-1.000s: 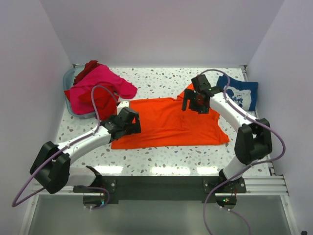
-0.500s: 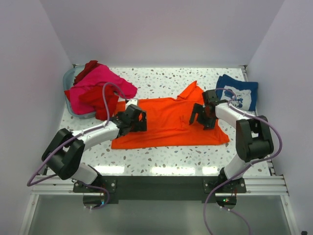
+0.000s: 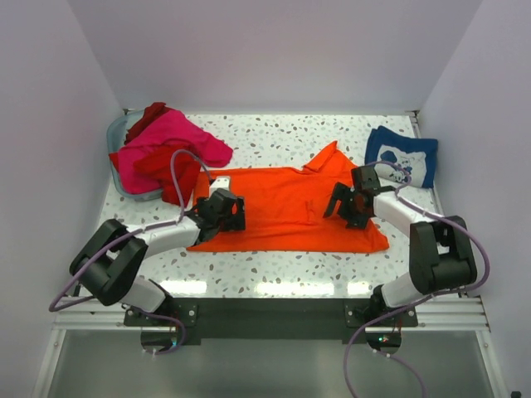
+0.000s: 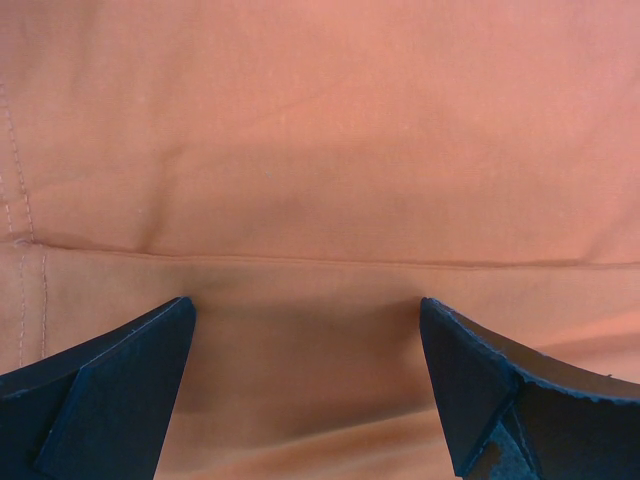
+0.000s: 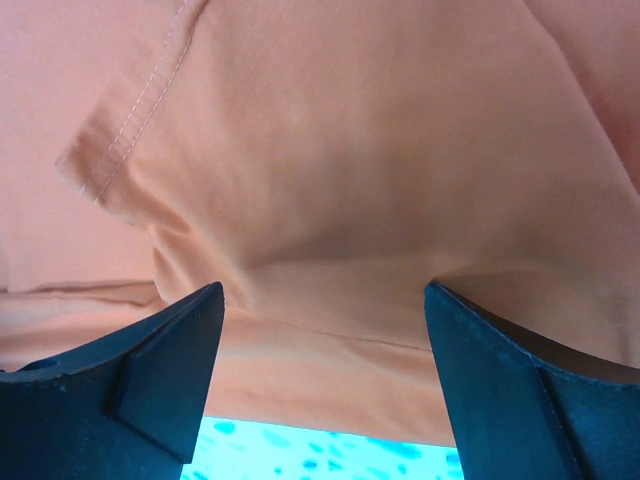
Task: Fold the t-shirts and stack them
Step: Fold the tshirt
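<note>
A bright orange t-shirt (image 3: 282,217) lies spread flat across the middle of the table. My left gripper (image 3: 230,212) stands open low over its left part; in the left wrist view orange cloth (image 4: 320,150) with a seam fills the picture between the fingertips (image 4: 120,380). My right gripper (image 3: 347,205) is open over the shirt's right part, with a raised fold of orange cloth (image 5: 340,200) between its jaws and nothing gripped. A hot pink t-shirt (image 3: 178,134) and a red t-shirt (image 3: 170,168) are heaped at the left. At the right lies a folded navy t-shirt (image 3: 404,154) with white print.
A grey bin (image 3: 117,133) at the back left holds part of the pink and red heap. White walls close in the speckled table (image 3: 282,137) on three sides. In the right wrist view a strip of table (image 5: 320,450) shows below the shirt's edge.
Both grippers came down onto the orange shirt. The right one moved from the far sleeve toward the near right side; the left one moved right. The right sleeve now lies differently.
</note>
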